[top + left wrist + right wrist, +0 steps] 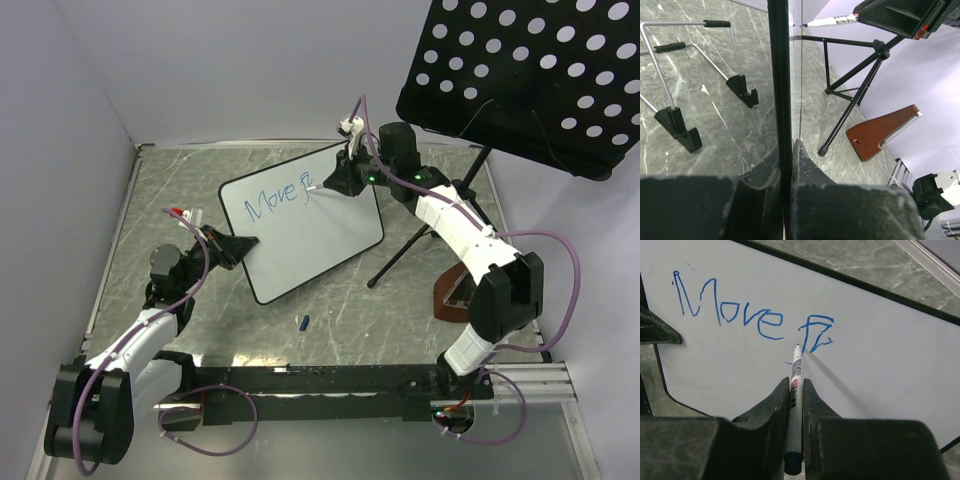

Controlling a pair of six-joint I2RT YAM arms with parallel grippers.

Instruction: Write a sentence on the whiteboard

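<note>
The whiteboard (305, 238) stands tilted in the middle of the table. My left gripper (247, 243) is shut on its left edge, seen edge-on in the left wrist view (781, 90). Blue writing (272, 200) on it reads "Move" and a part-drawn letter (815, 332). My right gripper (795, 385) is shut on a grey marker (794, 390). The marker's tip (798, 346) is at the board just below that letter. In the top view the right gripper (330, 180) is at the board's top edge.
A black perforated music-stand panel (520, 70) hangs at the back right, its tripod legs (410, 250) beside the board. A brown metronome (455, 295) stands by the right arm. A blue marker cap (304, 322) lies near the front. A wire easel (690, 80) lies behind the board.
</note>
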